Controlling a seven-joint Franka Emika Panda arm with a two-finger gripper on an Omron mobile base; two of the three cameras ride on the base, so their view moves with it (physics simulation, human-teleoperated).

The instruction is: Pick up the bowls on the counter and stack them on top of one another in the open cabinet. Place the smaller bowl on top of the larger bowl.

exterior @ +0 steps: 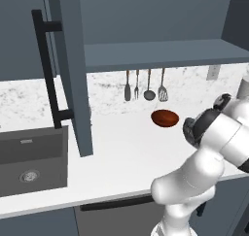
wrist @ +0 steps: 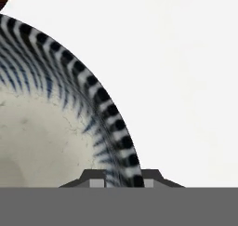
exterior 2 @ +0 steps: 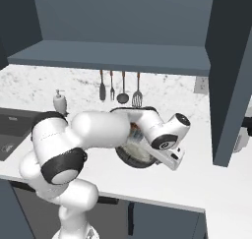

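Larger bowl (wrist: 42, 141) on the counter (wrist: 186, 81), nothing inside its pale speckled hollow. Rim wedged between the gripper (wrist: 122, 179) fingertips, clamped upon it. Smaller bowl (exterior: 165, 118) apart, likewise bare.

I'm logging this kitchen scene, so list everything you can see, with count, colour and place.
Larger bowl: one, dark streaked rim, pale inside, on the counter under the hand.
Smaller bowl: one, reddish-brown, on the counter near the wall.
Counter: one, white.
Cabinet: one, slate-blue, door open, above the counter.
Sink: one, dark grey, left.
Utensils: four, hanging on the wall.
Soap bottle: one, pale, by the sink.
Gripper: one, fingertips astride the larger bowl's rim.
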